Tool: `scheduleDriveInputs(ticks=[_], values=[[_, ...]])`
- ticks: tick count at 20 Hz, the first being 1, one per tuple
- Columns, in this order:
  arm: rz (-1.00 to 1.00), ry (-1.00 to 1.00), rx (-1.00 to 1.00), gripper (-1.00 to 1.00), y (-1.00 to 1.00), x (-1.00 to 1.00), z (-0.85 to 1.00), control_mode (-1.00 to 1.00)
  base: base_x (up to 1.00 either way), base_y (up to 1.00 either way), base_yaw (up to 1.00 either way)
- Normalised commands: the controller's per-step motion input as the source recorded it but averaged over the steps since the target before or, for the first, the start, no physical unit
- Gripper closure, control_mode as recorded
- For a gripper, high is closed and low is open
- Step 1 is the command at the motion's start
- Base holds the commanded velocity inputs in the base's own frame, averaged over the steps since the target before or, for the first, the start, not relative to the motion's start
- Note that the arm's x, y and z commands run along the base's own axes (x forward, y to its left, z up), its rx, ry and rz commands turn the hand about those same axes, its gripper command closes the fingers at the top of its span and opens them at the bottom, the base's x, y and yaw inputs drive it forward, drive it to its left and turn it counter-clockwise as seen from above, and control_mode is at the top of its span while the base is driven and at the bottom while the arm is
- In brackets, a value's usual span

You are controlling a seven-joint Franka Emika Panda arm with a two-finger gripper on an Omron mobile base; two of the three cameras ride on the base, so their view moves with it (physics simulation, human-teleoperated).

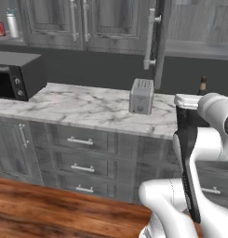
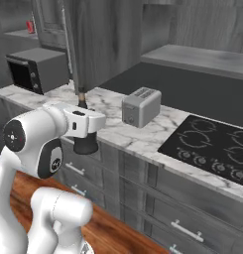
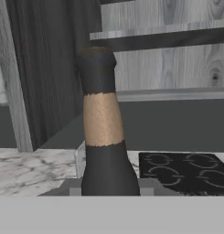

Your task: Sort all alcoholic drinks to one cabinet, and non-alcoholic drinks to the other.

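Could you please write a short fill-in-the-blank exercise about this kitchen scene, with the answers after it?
1. The gripper is shut on the dark ____.
2. The toaster stands on the counter between the microwave and the ____.
3. The red can and the pale bottle stand together inside an open ____.
4. The cabinet door above the counter is ____.

Missing words: bottle; stove; cabinet; open
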Motion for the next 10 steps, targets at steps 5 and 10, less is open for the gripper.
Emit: scheduleDriveInputs(ticks=[5, 10], values=[[0.00, 0.00, 0.00, 1.00, 0.00, 0.00, 0.00, 1.00, 0.07, -0.42, -0.14], [0.00, 0.00, 0.00, 1.00, 0.00, 0.00, 0.00, 1.00, 0.03, -0.40, -0.14]])
